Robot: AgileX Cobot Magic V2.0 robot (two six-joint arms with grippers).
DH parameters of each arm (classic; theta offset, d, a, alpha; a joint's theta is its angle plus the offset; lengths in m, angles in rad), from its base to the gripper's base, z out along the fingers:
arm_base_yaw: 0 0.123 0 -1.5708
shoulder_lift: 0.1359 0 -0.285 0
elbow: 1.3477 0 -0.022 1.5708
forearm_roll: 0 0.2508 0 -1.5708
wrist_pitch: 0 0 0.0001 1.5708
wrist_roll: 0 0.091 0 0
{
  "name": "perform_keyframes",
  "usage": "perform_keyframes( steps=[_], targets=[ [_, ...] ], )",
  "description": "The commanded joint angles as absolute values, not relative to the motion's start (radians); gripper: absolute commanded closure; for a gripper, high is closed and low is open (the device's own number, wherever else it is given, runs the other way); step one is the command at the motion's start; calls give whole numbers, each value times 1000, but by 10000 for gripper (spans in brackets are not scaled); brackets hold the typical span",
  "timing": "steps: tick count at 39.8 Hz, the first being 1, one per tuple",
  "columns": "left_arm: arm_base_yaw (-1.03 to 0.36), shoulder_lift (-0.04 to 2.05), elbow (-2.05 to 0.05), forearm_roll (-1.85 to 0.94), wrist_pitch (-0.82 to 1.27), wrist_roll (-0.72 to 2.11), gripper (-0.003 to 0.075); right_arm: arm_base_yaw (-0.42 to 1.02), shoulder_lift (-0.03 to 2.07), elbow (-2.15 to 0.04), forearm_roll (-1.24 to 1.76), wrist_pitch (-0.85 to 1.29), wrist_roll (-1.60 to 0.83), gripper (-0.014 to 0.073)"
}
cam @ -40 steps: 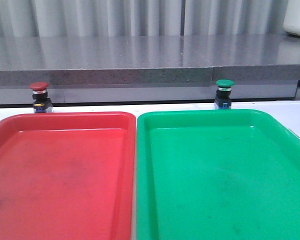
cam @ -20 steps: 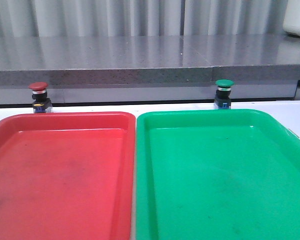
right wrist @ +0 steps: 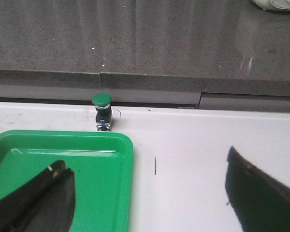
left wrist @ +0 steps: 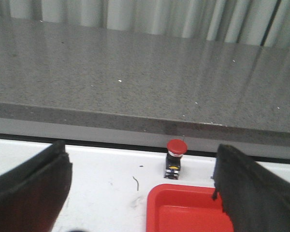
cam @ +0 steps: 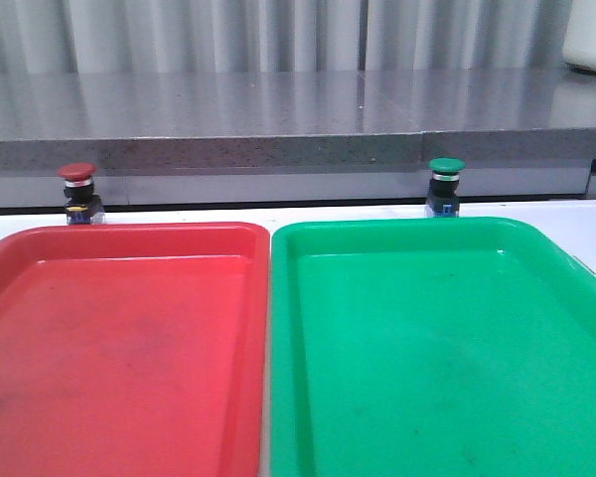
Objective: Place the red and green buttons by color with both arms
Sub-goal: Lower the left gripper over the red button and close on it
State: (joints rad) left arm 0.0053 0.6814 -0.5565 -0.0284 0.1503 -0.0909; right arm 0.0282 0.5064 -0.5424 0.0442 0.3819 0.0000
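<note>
The red button point(cam: 77, 192) stands upright on the white table behind the red tray point(cam: 119, 348). The green button point(cam: 444, 186) stands upright behind the green tray point(cam: 447, 338). Neither arm shows in the front view. In the left wrist view the red button point(left wrist: 176, 158) sits ahead of my open left gripper point(left wrist: 142, 186), nearer one finger, with the red tray's corner point(left wrist: 188, 212) below it. In the right wrist view the green button point(right wrist: 102, 112) stands well ahead of my open right gripper point(right wrist: 150, 191), beyond the green tray's corner point(right wrist: 63, 159). Nothing lies between either pair of fingers.
A grey stone ledge point(cam: 278, 119) runs along the back just behind both buttons. The two trays sit side by side, nearly touching. A white object point(cam: 591, 35) stands on the ledge at the far right. Bare white table point(right wrist: 193, 145) lies right of the green tray.
</note>
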Motion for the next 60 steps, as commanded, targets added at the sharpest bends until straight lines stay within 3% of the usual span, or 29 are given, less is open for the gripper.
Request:
perform_keyframes(
  steps=[1,11,19,33,53,57,60],
  targets=[
    [-57,807,-667,-23,73,-85,155,23,517,-581,46,307,-10,-50],
    [-179,1160,-948,24,246,-85,155,23,517,-581,46,307,-10,-50],
    [-181,1423,-1200,30,449,-85,155,23,517,-581,46,307,-10,-50],
    [-150,1800,-1569,53,627,-90,155,23,517,-581,46,307,-10,-50],
    [-137,2073,-1730,53,601,-90,159,23,517,-581,46,307,-10,-50],
    [-137,2076,-1730,53,601,-90,227,23,517,-581,46,307,-10,-50],
    [-137,2076,-1730,53,601,-90,339,23,517,-581,46,307,-10,-50]
  ],
)
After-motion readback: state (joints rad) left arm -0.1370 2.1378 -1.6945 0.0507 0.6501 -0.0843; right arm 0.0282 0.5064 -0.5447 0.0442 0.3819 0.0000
